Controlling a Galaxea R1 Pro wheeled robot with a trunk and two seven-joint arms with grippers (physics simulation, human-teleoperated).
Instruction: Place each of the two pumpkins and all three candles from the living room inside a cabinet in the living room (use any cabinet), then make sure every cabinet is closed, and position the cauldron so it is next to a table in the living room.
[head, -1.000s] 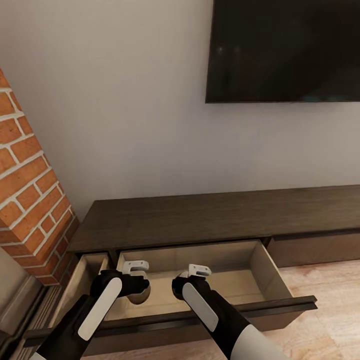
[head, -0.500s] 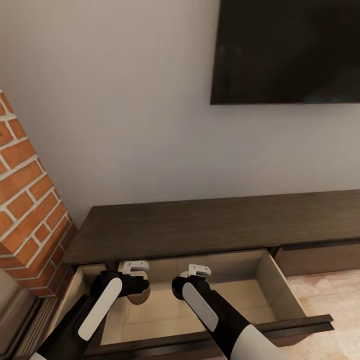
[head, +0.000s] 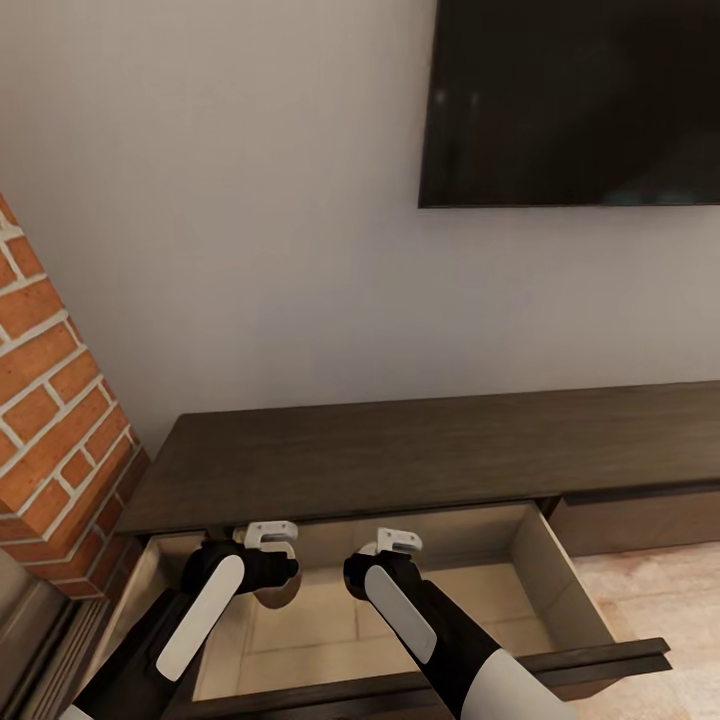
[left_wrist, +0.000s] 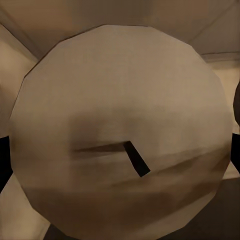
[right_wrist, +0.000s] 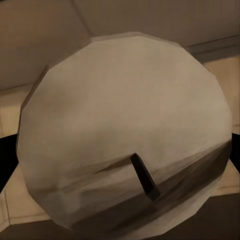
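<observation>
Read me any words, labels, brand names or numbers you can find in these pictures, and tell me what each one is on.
There is no readable text in these pictures.
The wall screen is blank black, with no logo visible.
The cabinet and its open drawer carry no labels.
The candle at the left hand and the candle at the right hand are plain, without markings.

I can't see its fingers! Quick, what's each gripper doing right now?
Left gripper: shut on a candle, over the open drawer.
Right gripper: shut on another candle.
</observation>
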